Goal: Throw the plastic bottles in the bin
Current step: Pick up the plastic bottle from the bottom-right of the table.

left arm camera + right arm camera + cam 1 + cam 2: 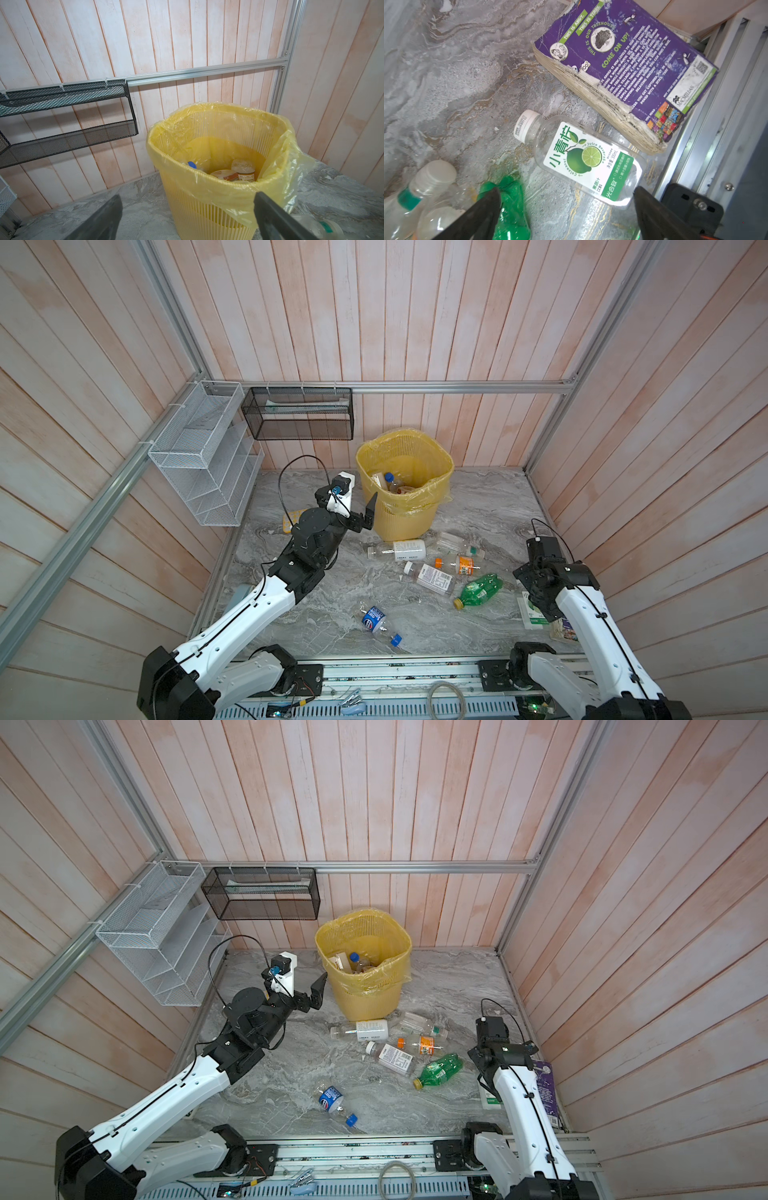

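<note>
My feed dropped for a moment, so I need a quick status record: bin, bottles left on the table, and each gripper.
bin: yellow, upright by the back wall, bagged, bottles inside
bottles on table: seven visible, lying down, among them green bottle and lime juice bottle
left gripper: open, empty, beside the bin's rim
right gripper: open, empty, over the lime juice bottle
other: purple book beside that bottle
</note>
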### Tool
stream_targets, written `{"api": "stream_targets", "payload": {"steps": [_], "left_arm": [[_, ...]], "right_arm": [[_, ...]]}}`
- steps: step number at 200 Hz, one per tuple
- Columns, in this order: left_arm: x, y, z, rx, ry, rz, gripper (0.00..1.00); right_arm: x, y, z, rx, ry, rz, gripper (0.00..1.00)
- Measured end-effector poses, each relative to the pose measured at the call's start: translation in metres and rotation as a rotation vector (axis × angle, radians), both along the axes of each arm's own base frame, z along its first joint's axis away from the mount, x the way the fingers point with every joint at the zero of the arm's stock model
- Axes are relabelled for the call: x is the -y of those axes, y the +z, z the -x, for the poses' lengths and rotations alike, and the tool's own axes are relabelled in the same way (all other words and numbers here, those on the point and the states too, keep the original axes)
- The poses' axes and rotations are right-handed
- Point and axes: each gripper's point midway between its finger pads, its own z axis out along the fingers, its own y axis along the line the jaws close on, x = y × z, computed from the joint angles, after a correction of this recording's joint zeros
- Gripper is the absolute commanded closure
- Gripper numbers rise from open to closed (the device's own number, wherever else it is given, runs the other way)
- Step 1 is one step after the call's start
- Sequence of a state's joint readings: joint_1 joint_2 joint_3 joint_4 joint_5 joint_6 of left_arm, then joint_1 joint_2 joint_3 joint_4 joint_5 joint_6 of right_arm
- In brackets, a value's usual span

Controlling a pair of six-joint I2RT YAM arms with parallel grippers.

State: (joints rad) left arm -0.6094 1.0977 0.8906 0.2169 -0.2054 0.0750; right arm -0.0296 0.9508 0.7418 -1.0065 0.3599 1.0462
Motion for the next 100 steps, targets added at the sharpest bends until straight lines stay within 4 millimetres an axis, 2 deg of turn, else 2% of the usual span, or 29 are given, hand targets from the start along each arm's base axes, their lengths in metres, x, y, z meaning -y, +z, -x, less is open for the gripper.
{"api": "stream_targets", "payload": {"steps": [30,58,100], "left_arm": [[-0.001,0.002,0.002,0.004,-0.003,0.002,0.0],[-0.002,0.004,0.003,0.008,-0.002,0.005,0.0],[-0.003,0.001,0.005,0.0,-0.002,0.001,0.0]], "right_arm": [[-0.004,-0.028,0.004,-0.062,0.063,-0.017,0.01],[-0.018,-0.056,0.007,-0.091,0.136,-0.091,0.09],[-0.034,-0.05,-0.013,0.044,0.208,-0.158,0.24]]}}
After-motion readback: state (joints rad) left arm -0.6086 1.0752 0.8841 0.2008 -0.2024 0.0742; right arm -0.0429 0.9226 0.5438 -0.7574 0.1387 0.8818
